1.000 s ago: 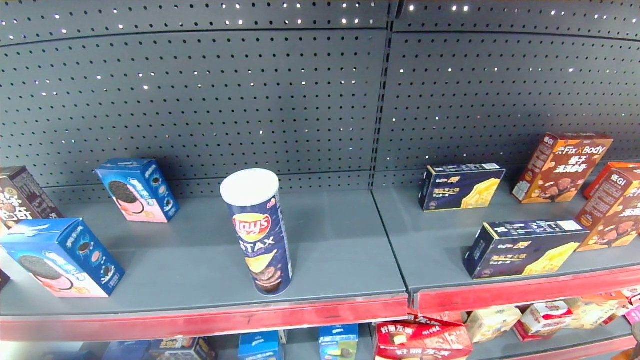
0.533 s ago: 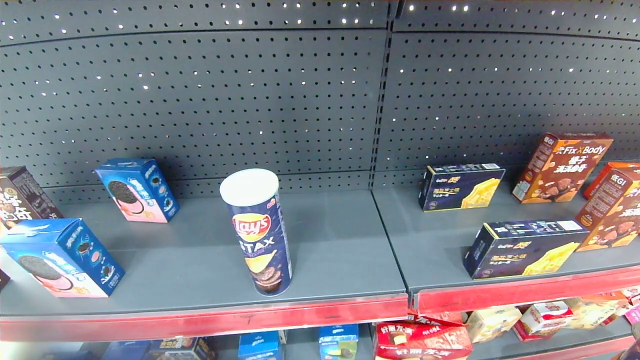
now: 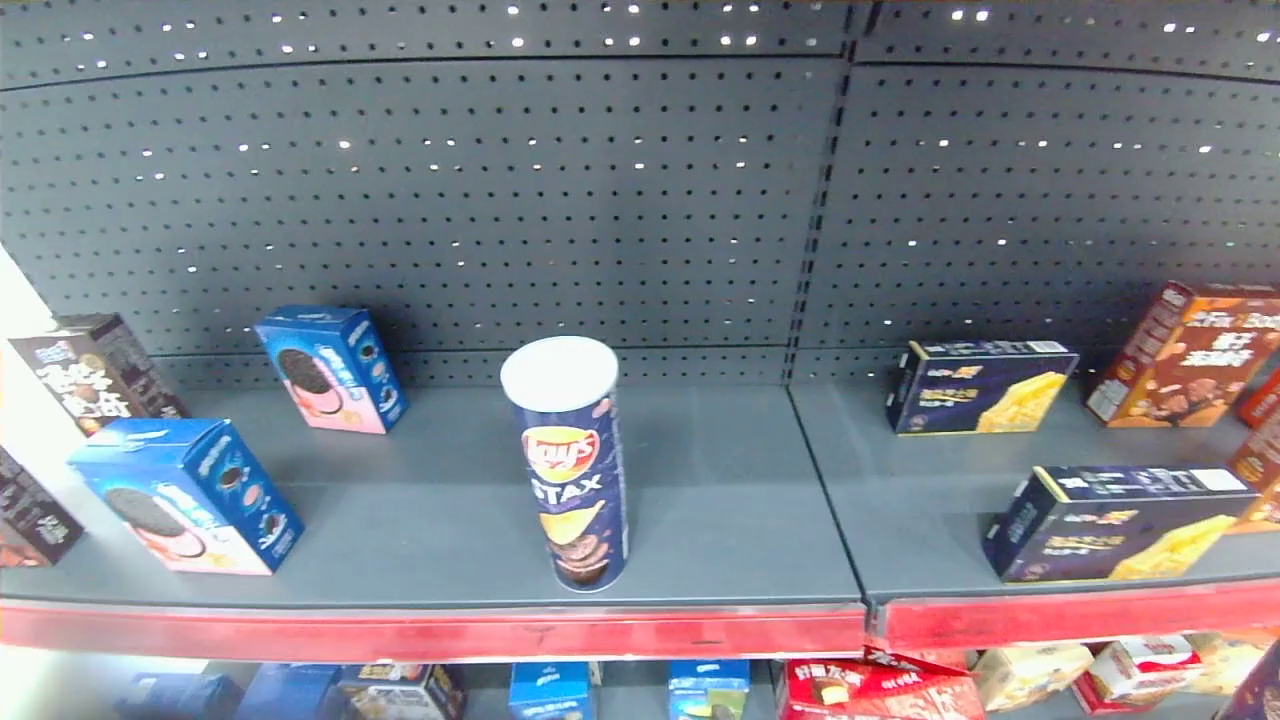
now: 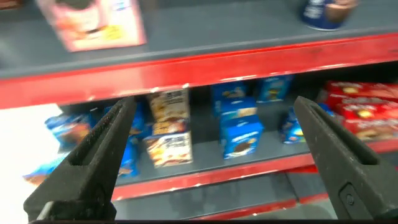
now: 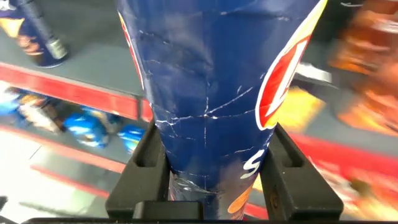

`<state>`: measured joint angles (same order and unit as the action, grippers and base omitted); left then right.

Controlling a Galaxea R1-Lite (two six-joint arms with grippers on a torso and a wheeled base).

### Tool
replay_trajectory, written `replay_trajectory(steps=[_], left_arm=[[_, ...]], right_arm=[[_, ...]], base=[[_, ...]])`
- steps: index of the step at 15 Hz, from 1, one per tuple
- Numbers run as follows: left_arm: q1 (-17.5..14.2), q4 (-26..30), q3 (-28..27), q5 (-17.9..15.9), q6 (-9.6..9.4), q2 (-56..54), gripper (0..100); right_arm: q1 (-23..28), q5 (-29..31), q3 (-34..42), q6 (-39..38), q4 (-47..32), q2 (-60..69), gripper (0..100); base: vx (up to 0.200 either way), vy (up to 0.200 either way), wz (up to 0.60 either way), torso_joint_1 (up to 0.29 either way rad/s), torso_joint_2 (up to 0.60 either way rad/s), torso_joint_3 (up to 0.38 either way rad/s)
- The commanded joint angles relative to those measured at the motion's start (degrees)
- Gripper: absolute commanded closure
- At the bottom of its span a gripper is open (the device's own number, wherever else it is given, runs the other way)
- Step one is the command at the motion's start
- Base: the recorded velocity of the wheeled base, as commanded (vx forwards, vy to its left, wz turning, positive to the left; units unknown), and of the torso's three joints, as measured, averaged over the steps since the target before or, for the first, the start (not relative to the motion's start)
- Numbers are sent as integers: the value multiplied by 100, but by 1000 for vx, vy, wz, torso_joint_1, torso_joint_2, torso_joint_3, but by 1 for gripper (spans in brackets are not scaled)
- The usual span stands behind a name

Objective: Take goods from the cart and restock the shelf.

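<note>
A dark blue chip can (image 3: pixel 565 465) with a white lid stands upright near the front of the grey shelf (image 3: pixel 700 500). My right gripper (image 5: pixel 214 165) is shut on a second dark blue chip can (image 5: pixel 211 81), held in front of the shelf's red edge; the standing can (image 5: pixel 34 34) is off to one side of it. My left gripper (image 4: pixel 211 162) hangs open with nothing between its fingers (image 4: pixel 93 158), below the red edge (image 4: pixel 205 59) and facing the lower shelf.
Two blue cookie boxes (image 3: pixel 330 368) (image 3: pixel 185 495) stand left of the can, with dark boxes (image 3: pixel 95 380) at the far left. Navy boxes (image 3: pixel 980 385) (image 3: pixel 1120 520) and a brown box (image 3: pixel 1180 355) sit on the right. Bare shelf flanks the can. Lower shelf goods (image 4: pixel 239 134) lie below.
The whole head picture has shifted to the right, so the camera has moved. The can and boxes on the shelf keep their places relative to each other.
</note>
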<state>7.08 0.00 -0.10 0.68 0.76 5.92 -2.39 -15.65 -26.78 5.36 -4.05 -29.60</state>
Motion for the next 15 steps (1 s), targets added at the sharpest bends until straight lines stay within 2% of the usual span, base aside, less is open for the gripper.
replay_trajectory(steps=[1,6,9,12,15], left_arm=[[4,0,1,2,-5,14,0],[4,0,1,2,4,14,0],[4,0,1,2,4,14,0],[4,0,1,-7,4,14,0],[4,0,1,2,4,14,0]], right_arm=[[-25,-8,-11,9,-8,-55,100],[-95,1,-73,70,0,-55,100],[-491,-289,-266,52,62,-336,100],[-992,-298,-134,-18,1310,-1408,100],[-1589,-298,112,-115,3305,-2982,100]], base=[[0,0,0,0,0,0],[0,0,0,0,0,0],[0,0,0,0,0,0],[0,0,0,0,0,0],[0,0,0,0,0,0]])
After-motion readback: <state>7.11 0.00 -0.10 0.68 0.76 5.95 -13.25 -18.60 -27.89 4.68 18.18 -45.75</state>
